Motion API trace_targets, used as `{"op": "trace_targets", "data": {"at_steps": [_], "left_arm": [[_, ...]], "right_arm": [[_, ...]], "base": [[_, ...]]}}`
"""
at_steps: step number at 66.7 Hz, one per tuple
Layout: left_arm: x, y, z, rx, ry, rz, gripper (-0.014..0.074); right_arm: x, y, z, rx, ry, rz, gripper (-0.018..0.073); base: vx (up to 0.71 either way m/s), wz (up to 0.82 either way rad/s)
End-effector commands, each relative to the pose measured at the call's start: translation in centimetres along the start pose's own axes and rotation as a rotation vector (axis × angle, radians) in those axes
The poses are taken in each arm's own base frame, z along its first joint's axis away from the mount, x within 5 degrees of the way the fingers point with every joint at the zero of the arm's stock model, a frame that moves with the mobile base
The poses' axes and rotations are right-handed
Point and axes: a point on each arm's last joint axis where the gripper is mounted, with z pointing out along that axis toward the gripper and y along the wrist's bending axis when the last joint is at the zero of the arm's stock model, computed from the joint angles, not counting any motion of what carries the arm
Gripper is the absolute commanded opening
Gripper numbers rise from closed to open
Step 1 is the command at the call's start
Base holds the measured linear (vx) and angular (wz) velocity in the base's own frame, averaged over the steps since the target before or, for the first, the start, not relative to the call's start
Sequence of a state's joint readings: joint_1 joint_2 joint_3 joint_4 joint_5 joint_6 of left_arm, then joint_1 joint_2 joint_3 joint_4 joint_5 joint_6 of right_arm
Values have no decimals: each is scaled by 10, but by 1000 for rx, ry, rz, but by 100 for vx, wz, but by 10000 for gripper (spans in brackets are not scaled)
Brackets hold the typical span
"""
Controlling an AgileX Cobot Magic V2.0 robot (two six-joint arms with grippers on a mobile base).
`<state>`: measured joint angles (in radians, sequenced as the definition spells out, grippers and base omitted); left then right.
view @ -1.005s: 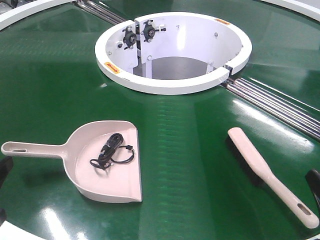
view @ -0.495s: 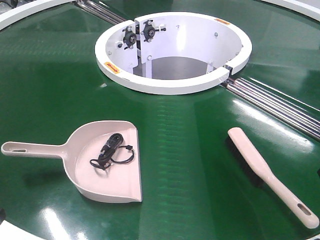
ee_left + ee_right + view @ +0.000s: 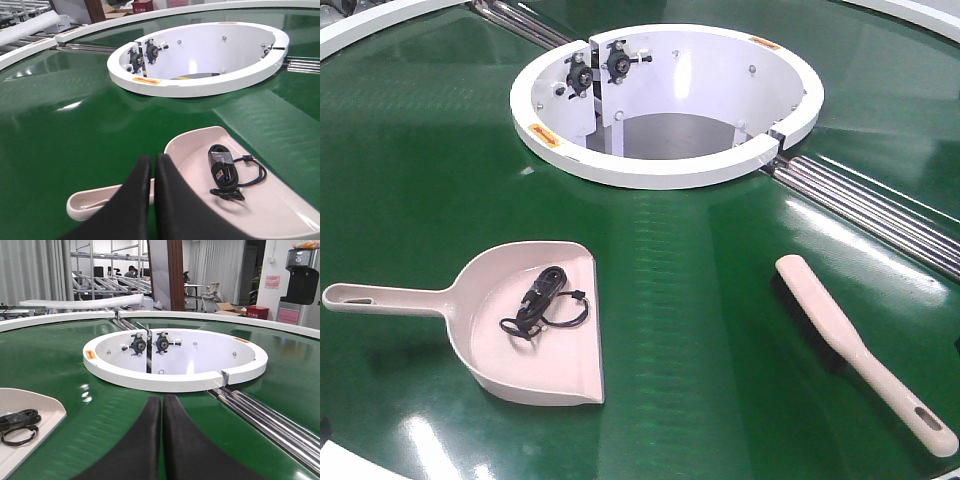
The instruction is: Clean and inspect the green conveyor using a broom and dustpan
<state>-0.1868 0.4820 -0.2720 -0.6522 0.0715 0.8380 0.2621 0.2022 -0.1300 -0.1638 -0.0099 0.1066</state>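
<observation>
From the front-facing view, the green conveyor (image 3: 700, 300) fills the frame, glossy and finely ribbed, with its white ring-shaped hub (image 3: 665, 105) at the top centre and steel rollers (image 3: 870, 205) running off to the right from the hub. The dustpan (image 3: 535, 325) lies flat on the belt at lower left, its handle pointing left and its wide mouth facing right. A coiled black cable (image 3: 542, 303) rests inside the pan. The broom (image 3: 855, 350) lies on the belt at lower right, well apart from the dustpan, angled with its slotted handle end toward the lower right corner and black bristles showing along its left edge. Only slivers of the arms show here, at the lower left and right edges.

In the left wrist view, the left gripper (image 3: 153, 167) hangs just above the dustpan handle (image 3: 90, 202) with its black fingers (image 3: 137, 187) pressed together, nothing between them (the pan sits untouched below). The cable (image 3: 227, 172) lies in the pan to the right, with the hub (image 3: 200, 57) beyond.

In the right wrist view, the right gripper (image 3: 162, 407) has its fingers (image 3: 177, 435) closed against each other, empty, over bare belt, pointing toward the hub (image 3: 175, 357). A corner of the dustpan (image 3: 30, 420) with the cable shows at the left edge, and the rollers (image 3: 270, 422) run along the right.
</observation>
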Motion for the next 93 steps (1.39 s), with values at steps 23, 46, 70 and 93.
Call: {"op": "trace_targets", "data": {"at_steps": [23, 46, 70, 93], "left_arm": [[-9, 5, -1, -52, -64, 21, -7], [61, 0, -29, -181, -203, -196, -7], [76, -3, -41, -218, -238, -176, -7], [82, -9, -38, -125, -169, -258, -7]], "right_arm": [[-18, 0, 0, -9, -103, -12, -10], [-18, 0, 0, -9, -103, -12, -10], [-18, 0, 0, -9, -103, -12, -10], [-18, 0, 0, -9, -103, -12, -10]], "base": [[0, 0], [0, 0], [0, 0], [0, 0]]}}
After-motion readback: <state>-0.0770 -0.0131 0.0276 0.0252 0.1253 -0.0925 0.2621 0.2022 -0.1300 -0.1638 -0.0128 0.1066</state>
